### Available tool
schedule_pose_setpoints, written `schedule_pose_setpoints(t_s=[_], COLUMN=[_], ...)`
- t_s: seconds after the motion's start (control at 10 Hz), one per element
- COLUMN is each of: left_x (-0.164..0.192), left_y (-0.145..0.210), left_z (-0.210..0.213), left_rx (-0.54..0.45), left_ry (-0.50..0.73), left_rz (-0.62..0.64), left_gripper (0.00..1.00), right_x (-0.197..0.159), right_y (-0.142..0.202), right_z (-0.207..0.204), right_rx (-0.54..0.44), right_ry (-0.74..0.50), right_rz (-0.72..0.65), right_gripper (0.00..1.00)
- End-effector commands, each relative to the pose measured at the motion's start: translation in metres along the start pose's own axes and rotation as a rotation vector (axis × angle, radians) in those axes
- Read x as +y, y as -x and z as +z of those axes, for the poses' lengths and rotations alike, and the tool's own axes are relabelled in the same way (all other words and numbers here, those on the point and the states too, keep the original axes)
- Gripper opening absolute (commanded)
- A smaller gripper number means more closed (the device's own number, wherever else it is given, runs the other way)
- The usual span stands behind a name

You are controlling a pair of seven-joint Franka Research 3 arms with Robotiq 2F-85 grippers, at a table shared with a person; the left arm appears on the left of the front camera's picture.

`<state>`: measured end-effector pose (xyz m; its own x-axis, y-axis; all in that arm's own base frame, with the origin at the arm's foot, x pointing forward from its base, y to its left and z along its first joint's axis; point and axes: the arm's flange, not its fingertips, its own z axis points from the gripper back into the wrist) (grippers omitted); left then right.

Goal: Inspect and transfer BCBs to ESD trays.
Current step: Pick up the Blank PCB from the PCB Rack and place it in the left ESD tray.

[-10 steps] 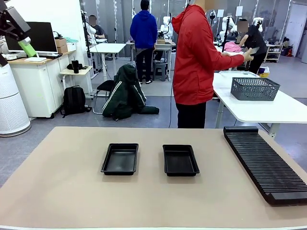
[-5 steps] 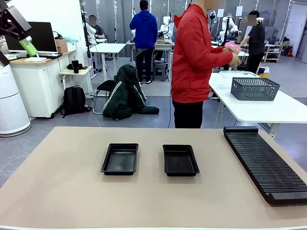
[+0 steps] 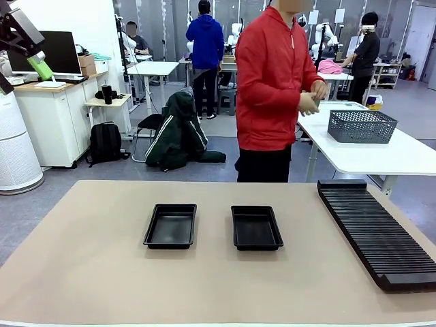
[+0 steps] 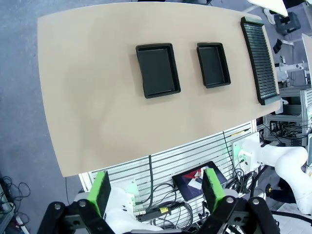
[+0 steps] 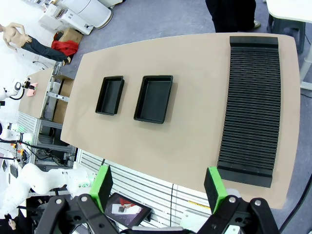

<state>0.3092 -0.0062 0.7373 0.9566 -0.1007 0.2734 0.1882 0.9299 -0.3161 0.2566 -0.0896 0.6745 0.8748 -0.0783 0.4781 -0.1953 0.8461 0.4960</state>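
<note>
Trays: we see two shallow black ones at lower centre of the front view, lying flat on the table, side by side but apart. They are the left-hand tray (image 3: pixel 170 226) and the right-hand tray (image 3: pixel 256 227).
Table (image 3: pixel 82 259): a tan top filling the lower half of the front view.
Person (image 3: pixel 272 82): in a red hooded top at upper centre, standing at the table's far edge. Their hands (image 3: pixel 312 99) are together in front of the body.
Rack (image 3: pixel 378 231): long, black and ribbed, at lower right, well apart from the trays.
Basket (image 3: pixel 361 126): dark mesh, on a white table (image 3: pixel 381 157) at the right of the frame.
Left gripper (image 4: pixel 157 191): we see its green-tipped fingers spread wide, high above the tan top.
Right gripper (image 5: pixel 158 187): its fingers are likewise spread wide, high above the rack's near end.
</note>
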Motion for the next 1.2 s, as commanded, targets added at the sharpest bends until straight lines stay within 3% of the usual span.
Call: schedule_pose_setpoints(t_s=[0.0, 1.1], left_x=[0.001, 0.001], left_y=[0.0018, 0.0018], left_z=[0.0, 0.0], left_rx=[0.002, 0.002], left_ry=[-0.012, -0.012], left_rz=[0.006, 0.006], left_gripper=[1.0, 1.0], right_x=[0.0, 0.0], right_y=[0.0006, 0.0006], right_z=[-0.0014, -0.0014], right_rx=[0.002, 0.002], right_ry=[-0.001, -0.001], right_rz=[0.0, 0.0], right_gripper=[1.0, 1.0])
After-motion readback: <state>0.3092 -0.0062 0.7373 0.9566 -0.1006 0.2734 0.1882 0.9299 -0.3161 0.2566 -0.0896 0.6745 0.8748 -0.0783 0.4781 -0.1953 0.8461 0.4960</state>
